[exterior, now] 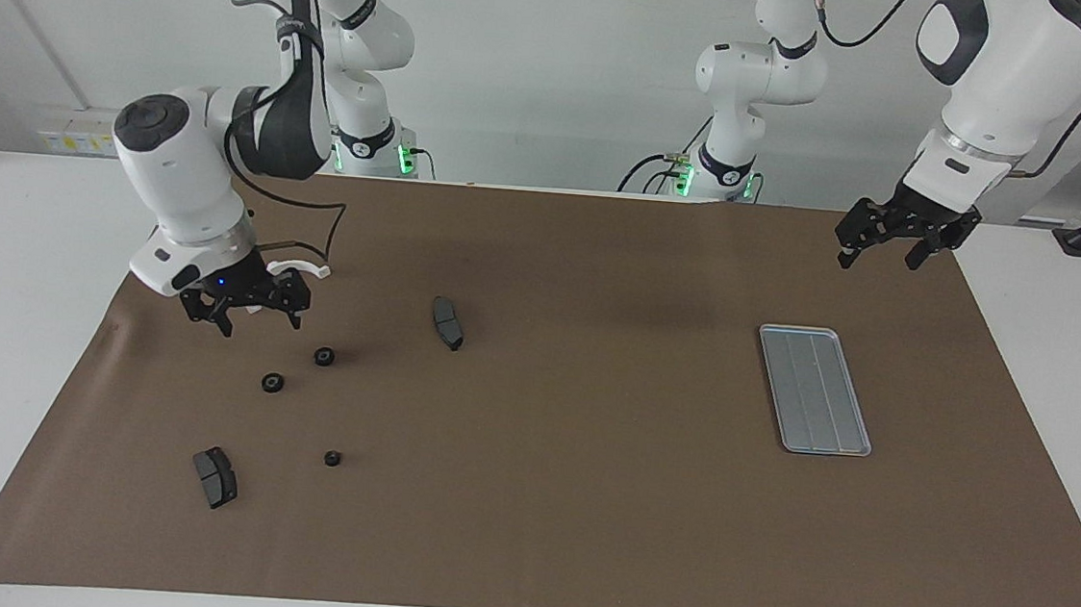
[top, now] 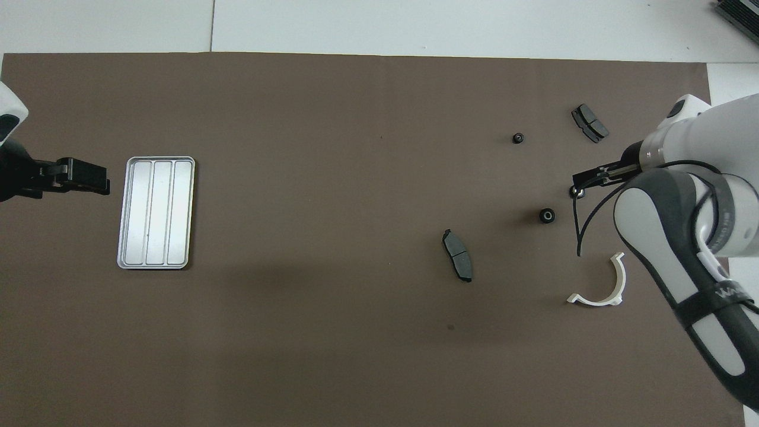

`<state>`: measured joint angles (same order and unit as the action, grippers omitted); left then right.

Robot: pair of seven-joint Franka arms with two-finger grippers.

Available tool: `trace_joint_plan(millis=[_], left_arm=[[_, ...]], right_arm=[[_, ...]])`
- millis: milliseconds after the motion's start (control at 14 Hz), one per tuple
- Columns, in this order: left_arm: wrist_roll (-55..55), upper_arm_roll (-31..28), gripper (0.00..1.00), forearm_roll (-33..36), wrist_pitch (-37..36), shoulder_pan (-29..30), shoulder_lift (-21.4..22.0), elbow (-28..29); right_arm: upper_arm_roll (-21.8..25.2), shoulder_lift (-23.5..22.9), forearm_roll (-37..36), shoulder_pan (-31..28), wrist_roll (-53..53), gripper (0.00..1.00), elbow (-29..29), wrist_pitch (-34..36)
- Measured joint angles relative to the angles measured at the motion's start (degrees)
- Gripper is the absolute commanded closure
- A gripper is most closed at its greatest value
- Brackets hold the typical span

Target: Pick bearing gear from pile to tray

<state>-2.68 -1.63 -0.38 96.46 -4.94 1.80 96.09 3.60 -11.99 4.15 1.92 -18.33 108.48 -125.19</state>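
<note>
The pile lies at the right arm's end of the brown mat: three small black round pieces [exterior: 324, 356] [exterior: 273, 383] [exterior: 332, 458], two dark grey curved pads [exterior: 447, 322] [exterior: 215, 477] and a white half-ring [top: 599, 284]. My right gripper [exterior: 259, 320] is open and empty, raised over the mat between the half-ring and the round pieces. In the overhead view it [top: 584, 181] sits right over one round piece [top: 575, 191]. The silver tray [exterior: 813, 390] [top: 156, 212] is empty at the left arm's end. My left gripper [exterior: 880, 258] [top: 101, 181] waits open in the air beside the tray.
The brown mat [exterior: 583, 500] covers most of the white table. The right arm's black cable [top: 578, 231] hangs over the mat near the round pieces. The mat shows only bare surface between the pile and the tray.
</note>
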Motion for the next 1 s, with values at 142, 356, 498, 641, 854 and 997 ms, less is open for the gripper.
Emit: trace_joint_plan(millis=[142,356,498,641,854,997], left_arm=[[0.00,0.00,0.00,0.00,0.00,0.00,0.00,0.00],[0.00,0.00,0.00,0.00,0.00,0.00,0.00,0.00],[0.00,0.00,0.00,0.00,0.00,0.00,0.00,0.00],[0.00,0.00,0.00,0.00,0.00,0.00,0.00,0.00],[0.00,0.00,0.00,0.00,0.00,0.00,0.00,0.00],[0.00,0.00,0.00,0.00,0.00,0.00,0.00,0.00]], right_arm=[[0.09,-2.98,0.99,-1.06,-5.29,0.00,1.20,-4.61],[0.14,-5.11,1.18,-1.92,-9.48,0.00,4.63,-11.64],[0.14,-5.91,1.18,-1.98,-9.97,0.00,6.34,-13.91],[0.14,-6.82,1.18,-2.00,-10.00,0.00,7.36,-15.63],[0.14,-7.42,1.18,-2.18,-11.22,0.00,8.19,-15.94],[0.18,-7.99,1.18,-2.99,-12.74,0.30,8.65,-17.21]])
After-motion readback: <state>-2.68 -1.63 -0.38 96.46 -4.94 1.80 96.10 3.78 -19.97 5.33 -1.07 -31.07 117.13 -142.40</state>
